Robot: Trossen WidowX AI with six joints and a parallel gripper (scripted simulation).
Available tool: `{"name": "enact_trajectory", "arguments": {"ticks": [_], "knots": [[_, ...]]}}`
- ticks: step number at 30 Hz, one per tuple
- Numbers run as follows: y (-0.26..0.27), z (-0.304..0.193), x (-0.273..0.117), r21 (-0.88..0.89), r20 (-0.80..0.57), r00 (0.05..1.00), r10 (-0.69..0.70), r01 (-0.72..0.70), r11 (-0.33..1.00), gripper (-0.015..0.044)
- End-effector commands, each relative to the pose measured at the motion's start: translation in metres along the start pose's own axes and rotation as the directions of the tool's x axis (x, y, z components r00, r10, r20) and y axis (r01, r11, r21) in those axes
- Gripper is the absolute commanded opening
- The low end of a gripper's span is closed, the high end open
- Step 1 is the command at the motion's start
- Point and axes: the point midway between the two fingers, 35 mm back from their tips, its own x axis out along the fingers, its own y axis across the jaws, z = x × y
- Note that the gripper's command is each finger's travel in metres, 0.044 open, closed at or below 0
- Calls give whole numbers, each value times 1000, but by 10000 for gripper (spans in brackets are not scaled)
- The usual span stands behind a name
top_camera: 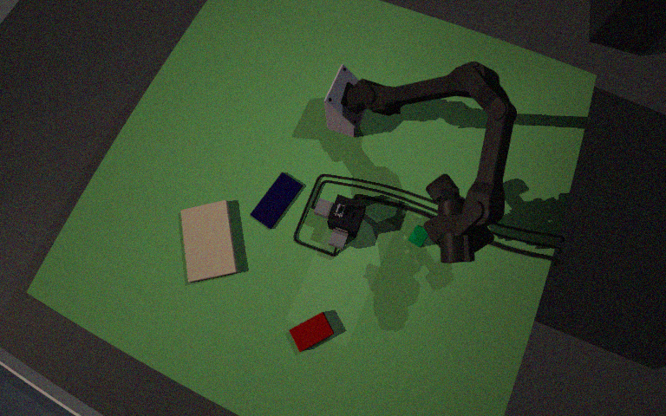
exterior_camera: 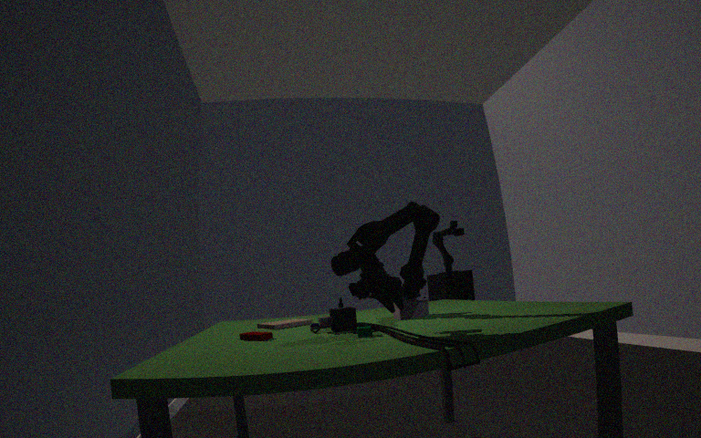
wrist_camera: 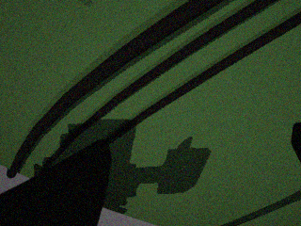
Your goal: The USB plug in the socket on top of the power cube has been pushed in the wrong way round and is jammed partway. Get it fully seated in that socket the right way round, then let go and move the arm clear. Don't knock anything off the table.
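Observation:
The black power cube [top_camera: 349, 223] [exterior_camera: 343, 319] stands on the green table, with a grey plug [top_camera: 321, 208] at its left side and another grey plug [top_camera: 337, 238] at its lower side. A small dark upright piece [exterior_camera: 340, 303], apparently the USB plug, stands on the cube's top. A pale outline [top_camera: 339, 211] marks the top face; the plug's orientation and depth cannot be told. My gripper [top_camera: 441, 188] [exterior_camera: 395, 304] [wrist_camera: 202, 142] is open, its fingers far apart in the wrist view with only table and cables between them. It hangs above the table, clear of the cube.
Black cables [top_camera: 393, 188] [wrist_camera: 155, 47] loop around the cube and run over the table edge. A green block [top_camera: 418, 236] [exterior_camera: 364, 330] is near the arm. A navy block [top_camera: 277, 199], a tan box [top_camera: 208, 240] and a red block [top_camera: 311, 331] [exterior_camera: 256, 336] lie farther away.

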Motion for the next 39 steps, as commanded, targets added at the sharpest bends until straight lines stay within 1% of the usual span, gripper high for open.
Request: {"name": "enact_trajectory", "arguments": {"ticks": [1,2,4,8,11,15,21,27,33,39], "knots": [[0,2,-1,-12,4,1000,1,-1,1000,426],[-1,6,-3,-49,15,1000,3,-2,999,440],[-5,22,-13,-183,56,998,11,0,983,440],[-18,57,-36,-452,147,989,20,49,891,440],[-30,81,-54,-623,208,978,22,116,774,440],[-49,108,-78,-798,278,960,18,220,561,440],[-68,128,-99,-890,331,944,11,309,335,440],[-90,145,-120,-923,378,926,-1,376,81,440],[-114,159,-141,-896,416,909,-15,407,-177,440],[-140,170,-160,-817,447,894,-30,394,-421,440]]}}
